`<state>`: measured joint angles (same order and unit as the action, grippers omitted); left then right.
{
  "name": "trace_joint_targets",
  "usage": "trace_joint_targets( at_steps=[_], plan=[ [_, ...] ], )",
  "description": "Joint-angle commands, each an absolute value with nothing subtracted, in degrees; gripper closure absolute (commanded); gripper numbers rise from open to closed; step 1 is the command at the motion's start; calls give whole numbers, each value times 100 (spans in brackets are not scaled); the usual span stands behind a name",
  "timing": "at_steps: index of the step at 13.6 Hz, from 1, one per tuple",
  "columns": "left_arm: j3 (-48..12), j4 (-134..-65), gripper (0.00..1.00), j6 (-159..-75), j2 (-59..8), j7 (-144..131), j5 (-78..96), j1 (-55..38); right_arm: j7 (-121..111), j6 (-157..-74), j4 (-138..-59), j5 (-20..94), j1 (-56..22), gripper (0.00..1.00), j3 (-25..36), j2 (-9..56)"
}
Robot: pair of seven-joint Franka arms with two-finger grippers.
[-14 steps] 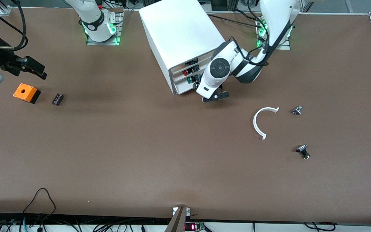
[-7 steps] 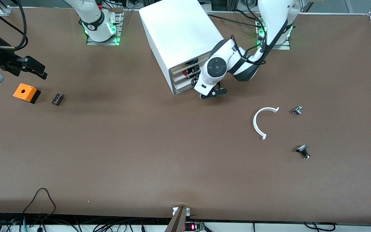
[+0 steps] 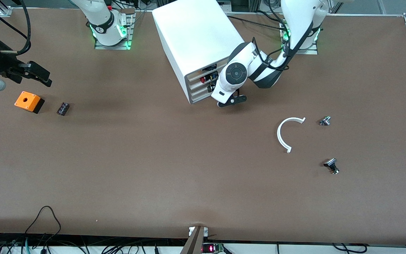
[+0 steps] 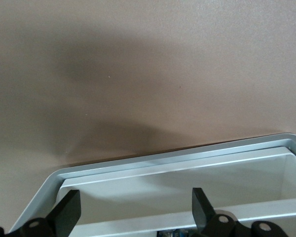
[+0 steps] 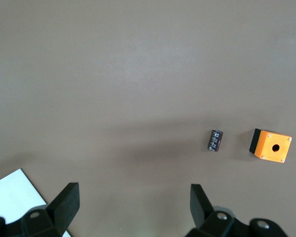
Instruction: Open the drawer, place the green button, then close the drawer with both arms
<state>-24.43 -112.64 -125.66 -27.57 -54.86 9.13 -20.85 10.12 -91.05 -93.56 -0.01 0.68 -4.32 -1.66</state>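
Observation:
The white cabinet (image 3: 197, 35) stands at the table's middle, near the robots' bases, its four drawer fronts facing the front camera. The drawer (image 3: 198, 90), third from the top, is almost pushed in. In the left wrist view its white rim (image 4: 163, 160) lies just under my fingers. My left gripper (image 3: 229, 102) is open and empty against the drawer front; it also shows in the left wrist view (image 4: 134, 210). The button's green cap is hidden inside the cabinet. My right gripper (image 3: 34, 76) is open and empty, waiting over the right arm's end of the table; it also shows in the right wrist view (image 5: 133, 202).
A red-capped button (image 3: 203, 78) shows in the drawer above. An orange box (image 3: 29, 101) and a small black cylinder (image 3: 63, 108) lie at the right arm's end. A white curved piece (image 3: 282, 143) and two small metal parts (image 3: 325, 121) (image 3: 331, 165) lie at the left arm's end.
My left gripper has moved toward the cabinet and the drawer has slid inward. The green cap, seen a second ago, is now inside the cabinet. The right arm has not moved.

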Motion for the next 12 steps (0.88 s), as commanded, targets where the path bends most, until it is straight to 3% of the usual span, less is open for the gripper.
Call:
trace_joint_targets(
  at_steps=[1, 4, 12],
  plan=[
    [-2417, -11076, 1, -12489, -2646, -5117, 932, -1830, 897, -8991, -9229, -79, 141, 1, -510, -149],
    [-2417, -10522, 1, -12105, -2435, -4257, 704, -1048, 589, -8982, -9088, -79, 141, 1, -475, -123],
    [-2339, -8369, 1, -9547, -2189, -2298, -650, -168, 624, -8974, -9018, -35, 149, 1, -457, -123]
  ],
)
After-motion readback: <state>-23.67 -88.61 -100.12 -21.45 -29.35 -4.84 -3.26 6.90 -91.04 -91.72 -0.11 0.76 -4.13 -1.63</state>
